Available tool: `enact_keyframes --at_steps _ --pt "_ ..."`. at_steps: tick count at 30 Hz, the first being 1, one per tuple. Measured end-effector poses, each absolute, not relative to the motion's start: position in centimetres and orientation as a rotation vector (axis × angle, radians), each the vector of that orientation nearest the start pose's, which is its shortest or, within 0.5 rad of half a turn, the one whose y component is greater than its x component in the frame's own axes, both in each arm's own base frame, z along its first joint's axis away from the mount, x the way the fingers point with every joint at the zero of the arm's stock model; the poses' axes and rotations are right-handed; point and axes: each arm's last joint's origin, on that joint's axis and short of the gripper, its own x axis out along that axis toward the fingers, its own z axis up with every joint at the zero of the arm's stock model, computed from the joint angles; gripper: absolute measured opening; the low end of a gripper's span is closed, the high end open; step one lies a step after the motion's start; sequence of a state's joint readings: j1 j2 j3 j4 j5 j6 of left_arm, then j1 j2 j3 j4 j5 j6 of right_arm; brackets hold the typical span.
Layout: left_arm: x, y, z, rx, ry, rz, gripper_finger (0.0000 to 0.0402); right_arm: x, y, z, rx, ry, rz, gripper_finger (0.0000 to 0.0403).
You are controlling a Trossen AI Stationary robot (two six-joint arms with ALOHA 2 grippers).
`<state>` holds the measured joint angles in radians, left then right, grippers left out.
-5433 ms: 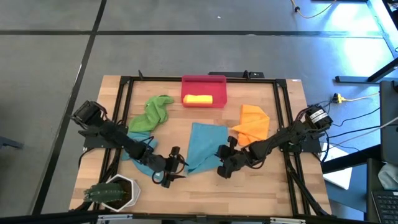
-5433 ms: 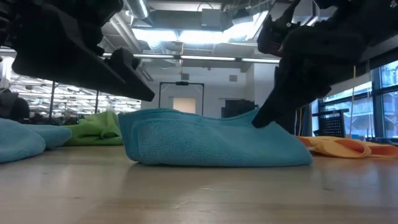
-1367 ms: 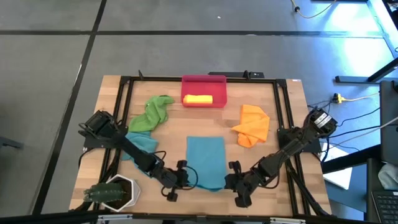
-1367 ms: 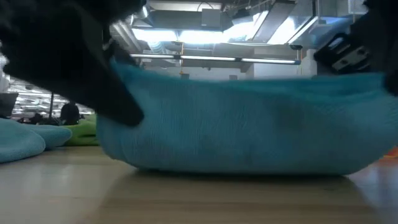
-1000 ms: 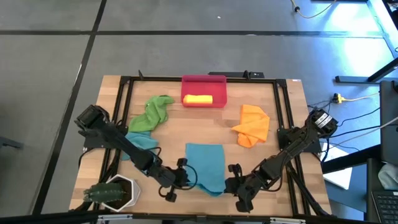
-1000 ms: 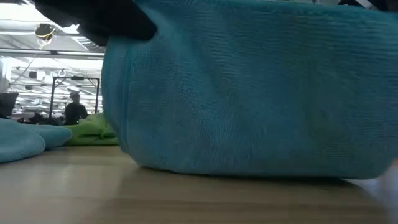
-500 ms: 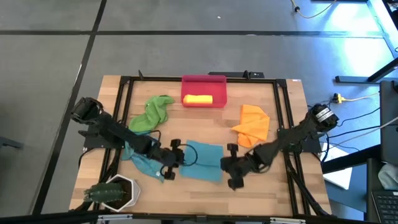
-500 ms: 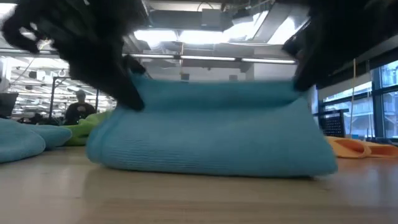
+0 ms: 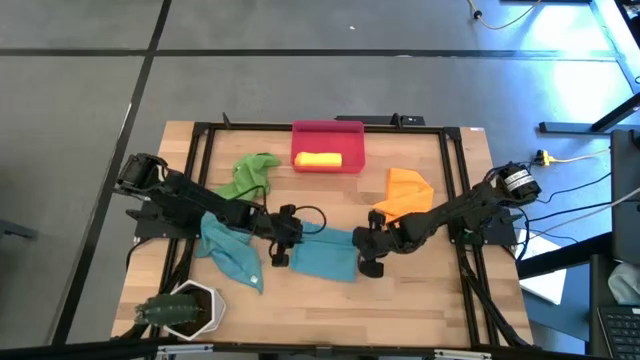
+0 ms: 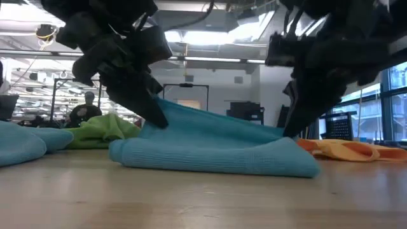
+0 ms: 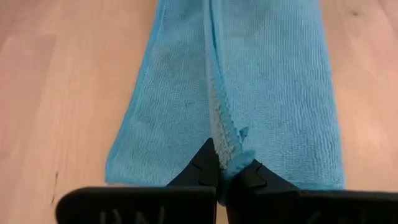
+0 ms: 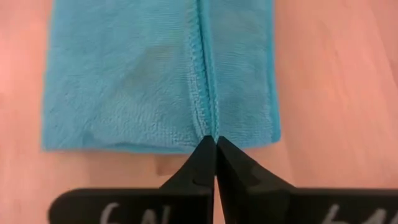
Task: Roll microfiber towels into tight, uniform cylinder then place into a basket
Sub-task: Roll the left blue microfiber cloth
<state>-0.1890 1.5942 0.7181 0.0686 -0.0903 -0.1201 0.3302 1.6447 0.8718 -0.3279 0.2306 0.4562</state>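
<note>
High view puts the teal towel (image 9: 325, 256) at mid-table as a folded band, its long axis running across the table from one arm to the other. I have the left gripper (image 9: 281, 240) at the band's left end and the right gripper (image 9: 369, 243) at its right end, so the two stand equally near, each on its own short end. Both wrist views show a hemmed edge lying along the middle of the band, straight out ahead of the fingers. The left gripper is closed on that edge at its end, the cloth plainly pinched between the tips. The right gripper is closed as well, its tips meeting just where the edge reaches the band's end; I judge it pinches the hem there, though little cloth shows between the tips. Low view shows the held edge lifted at the far side, the near fold resting on the wood. The relation that governs the coming move, in my judgement, is that the band's long axis joins the two grippers, so the roll would have to turn about that line, both ends carried together. The basket (image 9: 328, 132) sits at the far edge, well apart from the towel, with a yellow roll (image 9: 318, 159) already inside.
</note>
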Motion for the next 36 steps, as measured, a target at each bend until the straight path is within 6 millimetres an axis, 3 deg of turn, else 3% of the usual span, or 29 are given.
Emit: enact_keyframes --at_steps 5,15,25,29,36 --pt "29.4 -4.4 14.4 -0.015 0.813 -0.018 0.0003 28.6 8.3 14.9 0.145 1.05 -0.193 0.0024" --pt "29.5 -3.7 14.8 0.019 0.799 0.017 0.007 28.9 8.1 16.2 0.074 1.028 -0.257 0.0121" --pt "28.9 -2.4 18.8 0.086 0.74 0.121 0.0091 28.6 8.1 18.8 0.086 0.947 -0.235 0.0146" --pt "29.0 -3.0 19.7 0.03 0.675 0.078 0.0091 29.0 8.7 17.9 0.127 0.843 -0.147 0.0147" --pt "29.9 -5.3 17.4 0.038 0.705 0.013 0.0087 27.3 8.2 14.4 0.216 0.703 -0.087 0.0147"
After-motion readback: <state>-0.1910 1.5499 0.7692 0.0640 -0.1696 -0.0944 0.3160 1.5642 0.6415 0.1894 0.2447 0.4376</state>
